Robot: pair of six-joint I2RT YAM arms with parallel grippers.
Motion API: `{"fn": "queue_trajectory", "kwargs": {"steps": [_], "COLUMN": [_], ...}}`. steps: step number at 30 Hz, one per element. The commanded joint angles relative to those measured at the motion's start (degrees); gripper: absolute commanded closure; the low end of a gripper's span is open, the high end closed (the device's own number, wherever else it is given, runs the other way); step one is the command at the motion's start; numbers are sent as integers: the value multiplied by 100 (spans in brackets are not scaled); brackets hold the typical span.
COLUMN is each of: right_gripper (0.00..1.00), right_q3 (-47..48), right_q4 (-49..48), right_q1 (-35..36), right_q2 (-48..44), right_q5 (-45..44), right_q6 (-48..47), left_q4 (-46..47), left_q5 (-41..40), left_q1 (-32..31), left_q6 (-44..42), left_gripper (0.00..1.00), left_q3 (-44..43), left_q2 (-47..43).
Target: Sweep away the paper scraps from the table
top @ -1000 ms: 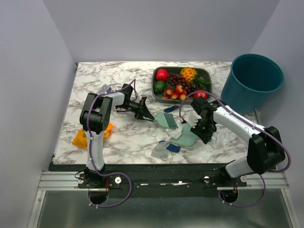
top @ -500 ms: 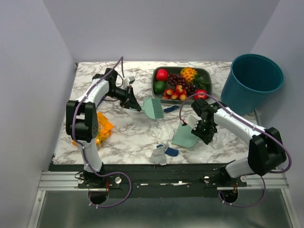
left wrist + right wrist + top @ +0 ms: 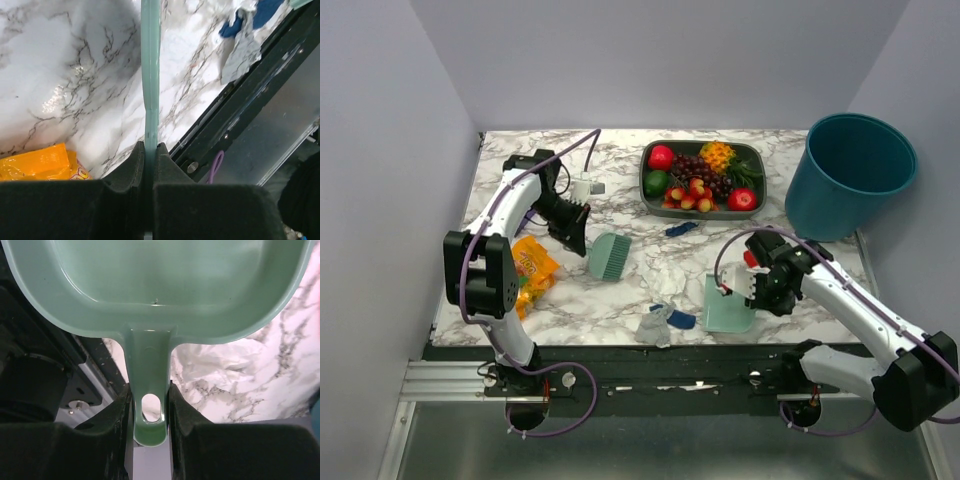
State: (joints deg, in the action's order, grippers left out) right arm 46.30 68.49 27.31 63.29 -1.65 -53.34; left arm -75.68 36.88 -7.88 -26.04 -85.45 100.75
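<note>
My left gripper (image 3: 574, 227) is shut on the handle of a green brush (image 3: 608, 256), held low over the table (image 3: 520, 300) left of centre; the left wrist view shows the brush (image 3: 150, 75) edge-on between the fingers. My right gripper (image 3: 753, 287) is shut on the handle of a green dustpan (image 3: 727, 304) near the front edge; the pan (image 3: 160, 285) looks empty. Paper scraps lie between them: a white crumpled one (image 3: 670, 272), a grey one (image 3: 654, 326), a dark blue one (image 3: 681, 320), and another dark blue one (image 3: 681, 228) near the tray.
An orange snack bag (image 3: 528, 268) lies by the left arm. A dark tray of fruit (image 3: 703, 180) stands at the back. A teal bin (image 3: 850, 175) stands at the back right. The black front edge (image 3: 650, 351) runs just in front of the scraps.
My left gripper has swung the brush from the table's middle to the left and nearer. My right gripper has drawn the dustpan back toward the front right edge.
</note>
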Motion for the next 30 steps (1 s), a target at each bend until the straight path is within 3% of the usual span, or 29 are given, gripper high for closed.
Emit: {"fn": "queue_trajectory", "kwargs": {"steps": [1,10,15,19,23,30], "right_gripper": [99,99,100,99,99,100], "right_q3": [-60,966,1249,1390,1601,1794], "right_q4": [358,516,341,279,262,77], "right_q1": [-15,283,704,899,916,916], "right_q2": [411,2072,2407,2627,2847,2961], "right_q5": [77,815,948,868,903,1035], "right_q6": [-336,806,1150,1238,1291,1519], "left_q4": [-1116,-1098,-1098,-949,-1107,-1107], "left_q5": [-358,-76,108,450,1258,1804], "left_q1": [-38,-468,-899,-1189,-1190,-1190], "left_q6": [-499,-665,-885,-833,-490,29], "left_gripper": [100,100,100,100,100,100], "left_q3": [327,846,837,592,91,-419], "left_q2": [-161,58,629,946,1403,1640]}}
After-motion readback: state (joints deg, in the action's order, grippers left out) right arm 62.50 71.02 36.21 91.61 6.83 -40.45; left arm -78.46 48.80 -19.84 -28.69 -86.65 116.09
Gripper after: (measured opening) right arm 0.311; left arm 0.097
